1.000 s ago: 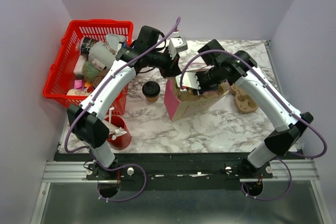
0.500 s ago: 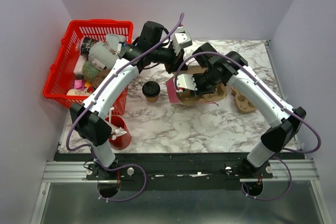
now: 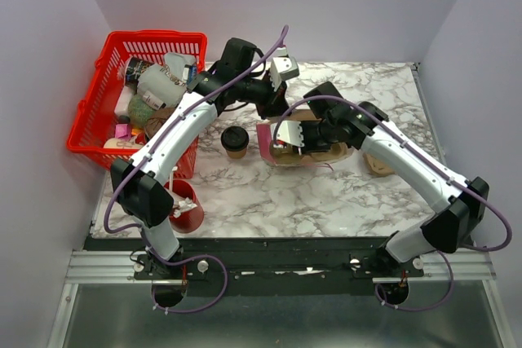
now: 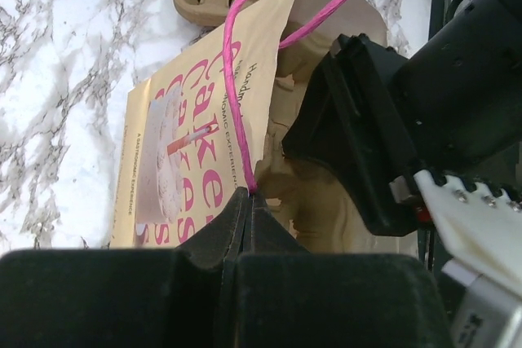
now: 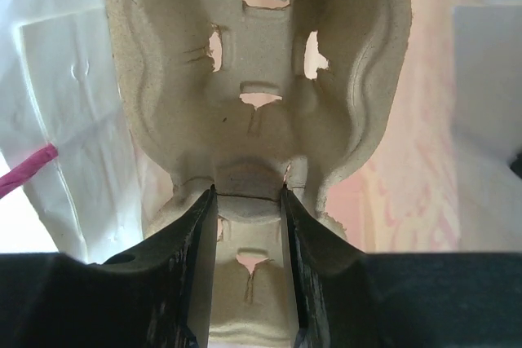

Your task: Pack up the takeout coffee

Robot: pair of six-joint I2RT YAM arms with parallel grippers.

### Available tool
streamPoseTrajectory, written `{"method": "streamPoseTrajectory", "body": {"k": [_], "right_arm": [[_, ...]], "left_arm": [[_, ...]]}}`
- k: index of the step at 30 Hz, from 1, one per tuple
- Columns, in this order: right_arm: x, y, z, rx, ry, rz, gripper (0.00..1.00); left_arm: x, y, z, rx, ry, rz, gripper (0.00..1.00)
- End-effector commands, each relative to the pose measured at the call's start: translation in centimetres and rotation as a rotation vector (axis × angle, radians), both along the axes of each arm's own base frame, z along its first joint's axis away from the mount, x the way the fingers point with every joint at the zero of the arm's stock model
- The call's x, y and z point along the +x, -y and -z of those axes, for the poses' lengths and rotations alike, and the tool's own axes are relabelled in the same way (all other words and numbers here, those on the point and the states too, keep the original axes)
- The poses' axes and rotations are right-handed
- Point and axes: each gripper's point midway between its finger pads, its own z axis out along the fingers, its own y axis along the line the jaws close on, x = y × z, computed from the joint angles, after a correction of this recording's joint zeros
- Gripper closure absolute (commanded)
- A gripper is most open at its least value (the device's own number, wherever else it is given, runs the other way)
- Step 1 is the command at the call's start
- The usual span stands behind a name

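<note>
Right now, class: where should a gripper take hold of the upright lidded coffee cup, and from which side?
Probably the tan paper wall of the coffee cup, just under the black lid, approaching from the near side: it stands upright, the bag is close on its right and the red basket on its left.

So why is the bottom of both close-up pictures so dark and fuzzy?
Left wrist view: the left gripper sits too near the lens, so it blurs, while the paper bag looks sharp. Right wrist view: the right gripper is dark too, and light glows pink through the bag behind the cup tray.
</note>
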Motion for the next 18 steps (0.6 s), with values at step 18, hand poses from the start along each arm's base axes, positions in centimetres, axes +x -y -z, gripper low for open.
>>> {"method": "streamPoseTrajectory", "body": {"k": [18], "right_arm": [[-2.6,-3.0,0.1,0.185,-0.021,-0.179,0.99]], "left_arm": [[-2.1,-0.8,-0.2,0.025,0.003,0.078,1.0]]}}
